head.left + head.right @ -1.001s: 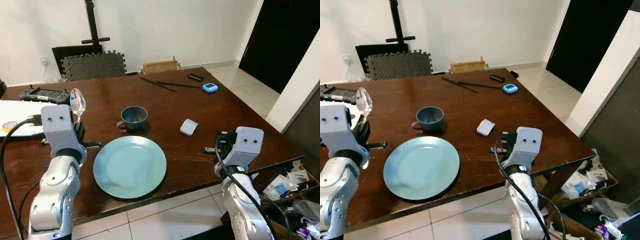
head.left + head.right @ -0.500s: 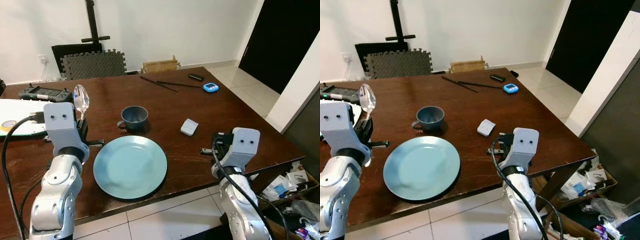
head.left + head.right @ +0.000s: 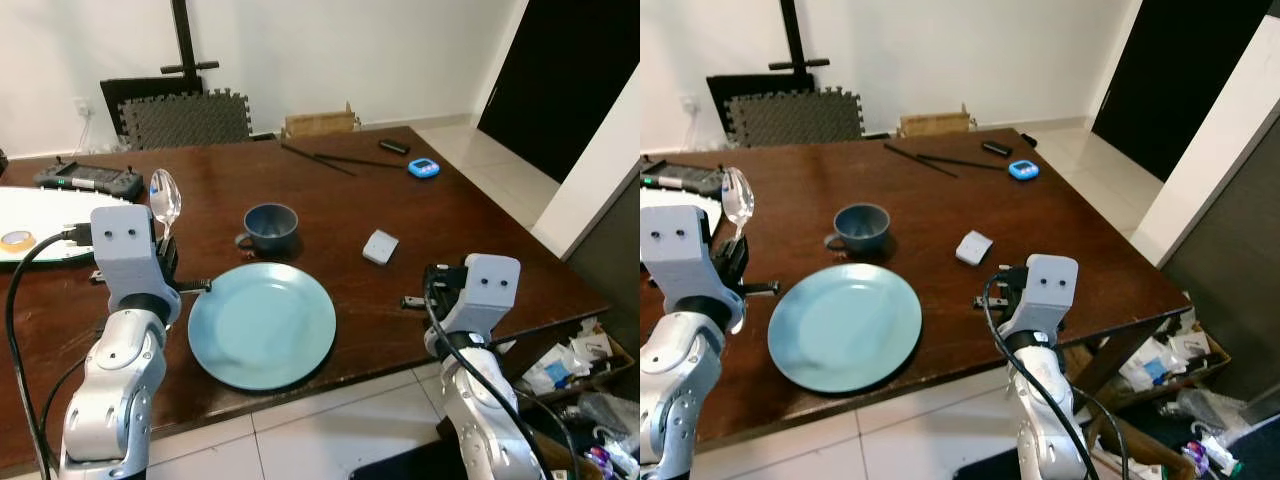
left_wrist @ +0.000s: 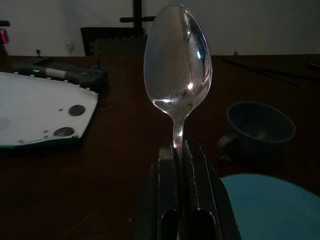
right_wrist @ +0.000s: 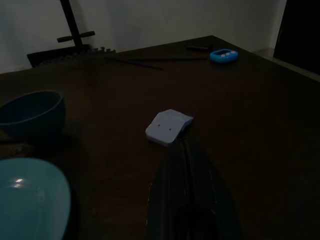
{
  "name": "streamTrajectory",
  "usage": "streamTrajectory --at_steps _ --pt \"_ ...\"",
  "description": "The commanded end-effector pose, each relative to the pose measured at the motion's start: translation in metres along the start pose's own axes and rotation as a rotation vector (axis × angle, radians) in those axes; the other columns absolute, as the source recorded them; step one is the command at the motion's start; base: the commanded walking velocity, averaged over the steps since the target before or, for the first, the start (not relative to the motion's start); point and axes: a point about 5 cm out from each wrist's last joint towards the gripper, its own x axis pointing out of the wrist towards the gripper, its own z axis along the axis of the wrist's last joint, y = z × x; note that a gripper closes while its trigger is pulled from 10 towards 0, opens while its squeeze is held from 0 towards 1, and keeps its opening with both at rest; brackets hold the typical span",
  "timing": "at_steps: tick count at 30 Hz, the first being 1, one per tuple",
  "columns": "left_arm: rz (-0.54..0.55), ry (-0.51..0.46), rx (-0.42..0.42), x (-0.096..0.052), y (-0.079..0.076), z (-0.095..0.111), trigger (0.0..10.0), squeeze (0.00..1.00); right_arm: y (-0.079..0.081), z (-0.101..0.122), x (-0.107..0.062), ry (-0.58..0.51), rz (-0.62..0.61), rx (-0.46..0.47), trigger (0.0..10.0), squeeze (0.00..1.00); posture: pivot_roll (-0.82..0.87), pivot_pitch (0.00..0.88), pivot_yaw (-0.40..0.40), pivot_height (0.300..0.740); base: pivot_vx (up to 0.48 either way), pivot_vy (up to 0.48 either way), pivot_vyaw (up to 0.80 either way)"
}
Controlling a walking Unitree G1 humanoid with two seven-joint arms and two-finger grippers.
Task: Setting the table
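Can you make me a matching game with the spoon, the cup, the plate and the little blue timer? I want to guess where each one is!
Things:
1. spoon
2. cup
3. plate
4. timer

Places:
A. far side of the table, near the chopsticks
B. held upright in the left gripper
C. near the table's front edge
D. just behind the plate

Pairs: 1-B, 2-D, 3-C, 4-A

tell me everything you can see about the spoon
The spoon is shiny silver metal with an oval bowl that mirrors the room. It stands upright, bowl on top, its thin neck clamped between the left hand's two black fingers. It is held above the brown table, left of the blue plate, touching nothing else.
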Motion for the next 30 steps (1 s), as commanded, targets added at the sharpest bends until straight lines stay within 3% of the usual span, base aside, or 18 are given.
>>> streamTrajectory --at_steps 1,20,30 --pt "0.009 -0.004 0.006 -0.0030 0.0024 0.0002 10.0 0.00 -0.0029 -0.0054 -0.0016 0.028 -0.012 0.005 10.0 0.00 0.02 0.123 0.003 0.740 -0.439 0.000 0.00" --pt "0.009 -0.005 0.014 -0.0024 0.0036 0.0014 10.0 0.00 -0.0029 -0.0058 -0.0015 0.028 -0.020 0.008 10.0 0.00 0.02 0.128 0.009 0.740 -0.414 0.000 0.00" --pt "0.020 0.003 0.014 -0.0026 0.0050 0.0001 10.0 0.00 -0.0022 -0.0064 -0.0016 0.032 -0.017 0.004 10.0 0.00 0.02 0.131 0.007 0.740 0.000 0.000 0.00"
